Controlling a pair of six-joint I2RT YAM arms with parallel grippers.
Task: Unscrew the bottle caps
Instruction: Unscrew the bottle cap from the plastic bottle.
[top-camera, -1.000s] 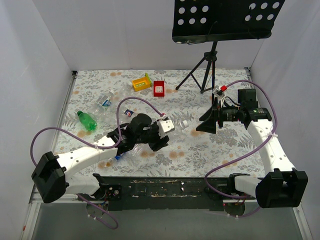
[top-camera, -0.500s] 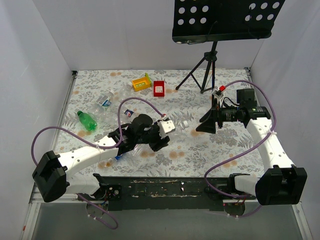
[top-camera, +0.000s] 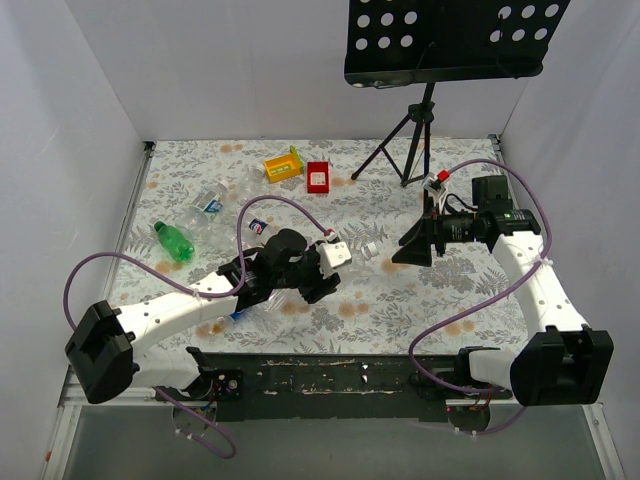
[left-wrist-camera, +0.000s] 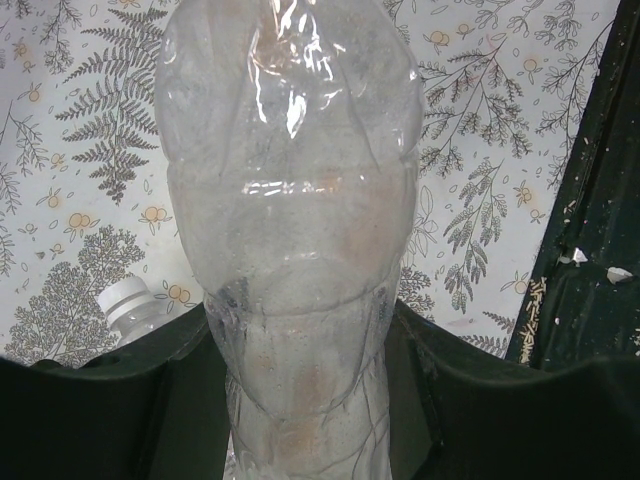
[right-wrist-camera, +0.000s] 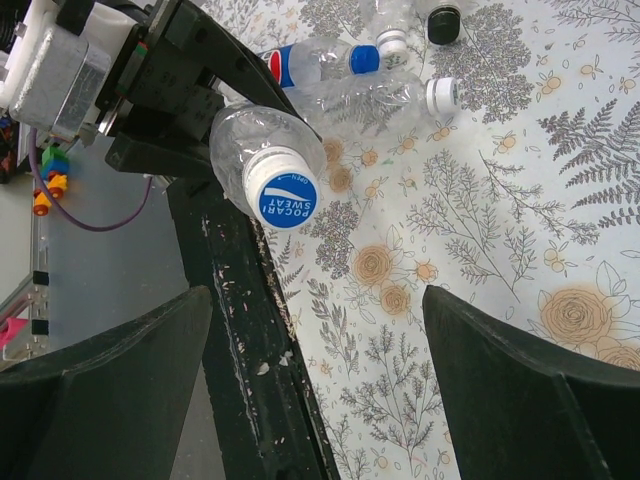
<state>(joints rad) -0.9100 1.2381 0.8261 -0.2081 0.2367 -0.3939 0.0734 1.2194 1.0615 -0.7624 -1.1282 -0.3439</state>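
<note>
As left hand (left-wrist-camera: 300, 340) clamps bottle (left-wrist-camera: 290, 170), right hand (right-wrist-camera: 315, 320) gapes well apart.

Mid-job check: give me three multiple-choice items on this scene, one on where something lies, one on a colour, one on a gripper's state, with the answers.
1. Where does the green plastic bottle lie in the top view?
A. on the left side of the floral table
B. in a red tray
C. on the music stand

2. What colour is the screw cap of the clear plastic bottle held in the left gripper?
A. red
B. blue
C. black

3. How does the right gripper stand?
A. shut on the cap
B. open, holding nothing
C. shut on a tray

Answers:
1 A: it lies loose on the cloth near the left wall.
2 B: the right wrist view shows its blue top facing the camera.
3 B: its fingers stand wide apart, with the cap ahead of them untouched.
</note>
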